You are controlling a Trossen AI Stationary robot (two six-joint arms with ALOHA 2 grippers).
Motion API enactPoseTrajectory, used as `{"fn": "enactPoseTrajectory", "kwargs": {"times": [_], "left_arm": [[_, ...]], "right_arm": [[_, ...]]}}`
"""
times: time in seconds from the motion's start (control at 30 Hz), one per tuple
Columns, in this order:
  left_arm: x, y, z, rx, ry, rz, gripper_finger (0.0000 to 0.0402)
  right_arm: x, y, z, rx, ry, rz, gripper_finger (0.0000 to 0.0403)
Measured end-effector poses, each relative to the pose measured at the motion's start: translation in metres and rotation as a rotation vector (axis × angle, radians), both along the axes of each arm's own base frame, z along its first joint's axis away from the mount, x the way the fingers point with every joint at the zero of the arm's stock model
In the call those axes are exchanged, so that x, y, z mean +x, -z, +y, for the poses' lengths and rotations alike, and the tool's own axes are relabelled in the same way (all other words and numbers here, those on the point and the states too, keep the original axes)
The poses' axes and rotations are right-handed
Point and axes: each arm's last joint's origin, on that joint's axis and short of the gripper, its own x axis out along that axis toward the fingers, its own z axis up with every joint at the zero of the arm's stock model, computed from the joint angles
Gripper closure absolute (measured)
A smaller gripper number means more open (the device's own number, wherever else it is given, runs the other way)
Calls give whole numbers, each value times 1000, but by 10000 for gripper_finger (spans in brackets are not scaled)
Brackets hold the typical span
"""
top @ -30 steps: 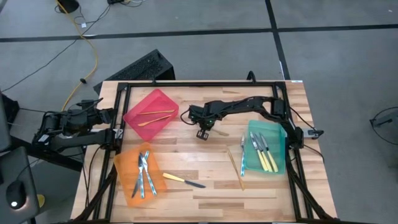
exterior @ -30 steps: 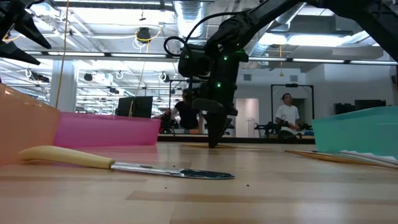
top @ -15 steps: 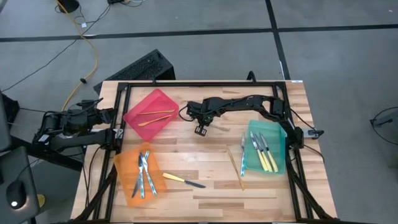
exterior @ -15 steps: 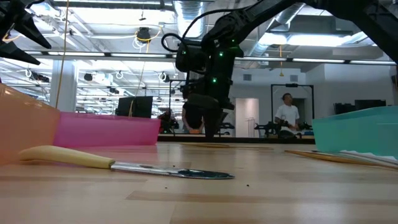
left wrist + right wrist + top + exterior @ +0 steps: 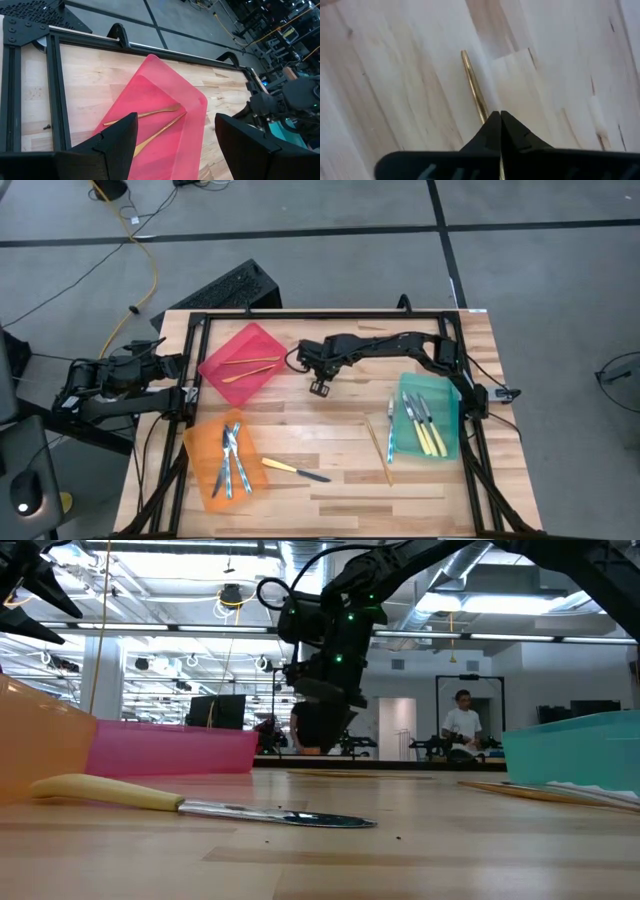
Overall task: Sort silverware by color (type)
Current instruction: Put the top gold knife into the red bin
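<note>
Setting: robotics lab or workshop hall.
Floor: grey concrete, yellow cable trailing across it.
Ceiling: exposed ducts and strip lights.
Surface: wooden top in black frame.
Background: person standing among other equipment.

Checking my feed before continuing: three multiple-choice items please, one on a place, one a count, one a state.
1. The loose yellow-handled knife lies: A in the green bin; B on the floor; C on the table by the orange bin.
2. Gold pieces in the red bin: A two; B none; C five.
3. The right hand is: A wide open; B shut above a gold piece; C out of view.
Answers: C, it rests on bare wood; A, two show there; B, it clamps nothing.
</note>
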Motion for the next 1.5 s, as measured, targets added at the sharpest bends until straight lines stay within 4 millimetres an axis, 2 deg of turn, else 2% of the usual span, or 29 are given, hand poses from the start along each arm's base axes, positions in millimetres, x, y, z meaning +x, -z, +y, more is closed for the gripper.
{"fn": "enactPoseTrajectory", "kwargs": {"times": [0.27, 0.47, 0.6, 0.8, 0.9, 1.0, 1.13, 1.23, 1.33, 1.4, 1.5], "left_arm": [[0, 0, 0, 0, 0, 0, 155], [0, 0, 0, -10, 14, -3, 155], [1, 0, -1, -22, 27, -6, 155], [1, 0, -1, -27, 20, -12, 155], [0, 0, -1, -25, 17, -12, 155], [0, 0, 0, -21, 11, -9, 155], [0, 1, -1, -24, 8, -3, 155], [-1, 1, -1, -28, 5, 0, 155], [-1, 2, -1, -28, 5, 0, 155], [-1, 2, -1, -28, 4, 0, 155], [-1, 1, -1, -26, 5, 2, 155]], "right_arm": [[6, -1, 12, -93, -334, 17, 283], [22, 8, 5, -52, -350, -272, 219], [20, 12, -5, -36, -339, -312, 209], [17, 7, -17, 57, -360, -366, 220], [16, -3, -20, 102, -405, -428, 228], [9, -25, -24, 159, -447, -502, 232], [-15, -80, -27, 180, -518, -601, 232], [-46, -124, -30, 123, -537, -626, 232], [-78, -154, -36, 93, -522, -624, 232], [-100, -156, -38, 97, -492, -605, 232], [-129, -132, -41, 118, -414, -592, 232]]}}
